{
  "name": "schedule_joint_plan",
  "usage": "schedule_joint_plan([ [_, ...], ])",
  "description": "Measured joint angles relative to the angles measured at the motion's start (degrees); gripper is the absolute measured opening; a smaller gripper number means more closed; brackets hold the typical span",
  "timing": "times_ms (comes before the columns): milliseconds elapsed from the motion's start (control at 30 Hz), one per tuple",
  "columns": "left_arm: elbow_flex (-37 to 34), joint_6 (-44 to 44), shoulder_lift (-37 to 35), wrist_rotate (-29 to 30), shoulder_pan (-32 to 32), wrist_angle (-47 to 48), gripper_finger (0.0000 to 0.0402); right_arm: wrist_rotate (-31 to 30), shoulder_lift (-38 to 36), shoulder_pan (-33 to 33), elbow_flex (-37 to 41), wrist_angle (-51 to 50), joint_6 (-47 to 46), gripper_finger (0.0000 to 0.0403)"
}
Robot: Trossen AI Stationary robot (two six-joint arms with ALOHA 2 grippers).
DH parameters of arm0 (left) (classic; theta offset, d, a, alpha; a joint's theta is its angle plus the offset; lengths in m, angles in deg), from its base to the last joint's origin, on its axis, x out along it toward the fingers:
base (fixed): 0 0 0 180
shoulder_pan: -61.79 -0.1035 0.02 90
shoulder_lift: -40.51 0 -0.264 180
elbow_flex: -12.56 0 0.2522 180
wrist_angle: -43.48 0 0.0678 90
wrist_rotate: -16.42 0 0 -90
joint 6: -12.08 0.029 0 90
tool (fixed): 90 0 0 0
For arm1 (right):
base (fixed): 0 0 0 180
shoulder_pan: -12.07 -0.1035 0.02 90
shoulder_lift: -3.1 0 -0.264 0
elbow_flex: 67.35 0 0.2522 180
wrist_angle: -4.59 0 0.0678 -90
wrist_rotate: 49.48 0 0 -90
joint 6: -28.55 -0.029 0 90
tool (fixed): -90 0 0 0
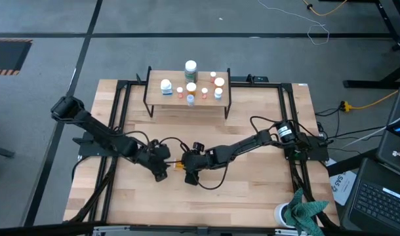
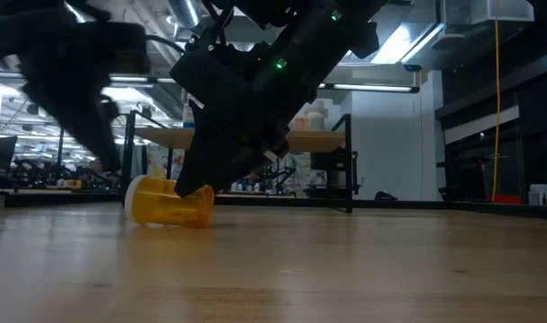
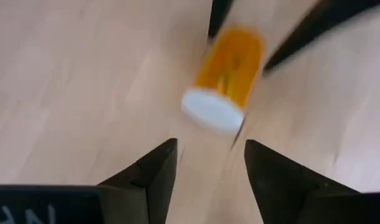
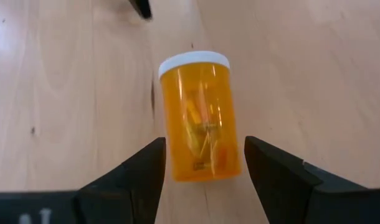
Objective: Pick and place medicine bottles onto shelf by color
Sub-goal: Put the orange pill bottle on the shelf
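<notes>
An orange medicine bottle point(image 4: 199, 118) with a white cap lies on its side at mid-table, between my two grippers point(image 1: 176, 165). My right gripper point(image 4: 202, 168) is part open around the end away from the cap. My left gripper point(image 3: 209, 168) stands open a short way off the cap end point(image 3: 212, 111), touching nothing. At the table's far edge stands the shelf point(image 1: 157, 74), a light-wood board on black wire legs. It carries several white-capped bottles: orange ones, white or bluish ones point(image 1: 166, 86) and a larger greenish one point(image 1: 190, 66). My right gripper has the orange bottle's round wall near its bottom end point(image 4: 177, 163) between its two open fingers point(image 4: 146, 171). The fingers slant down from the table's right and lie along the bottle. The bottle lies on its side at the tabletop point(image 2: 170, 203), cap pointing toward my left gripper.
A white cup with a teal cloth point(image 1: 303, 211) stands at the near right corner. A laptop point(image 1: 383, 196) sits beyond the table's right edge. Black rails point(image 1: 121, 105) run along the table's sides. Bare wood lies between the grippers and the shelf.
</notes>
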Motion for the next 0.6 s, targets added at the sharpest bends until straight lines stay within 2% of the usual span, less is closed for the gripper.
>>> schedule_joint_plan([
  [267, -0.26, -1.06, 0.04, 0.40, 1.23, 2.02, 0.0182, 2.50, 0.66, 0.53, 0.01, -0.29, 0.41, 0.0220],
  [400, -1.45, -1.02, 3.22, 1.31, -0.36, 2.06, 0.0182, 3.58, 1.38, 0.68, 0.07, -0.51, -0.01, 0.0220],
  [600, -1.40, 3.41, 7.03, -0.30, -2.63, -6.77, 0.0182, 3.56, 1.95, 0.61, 0.09, -0.31, -1.16, 0.0220],
])
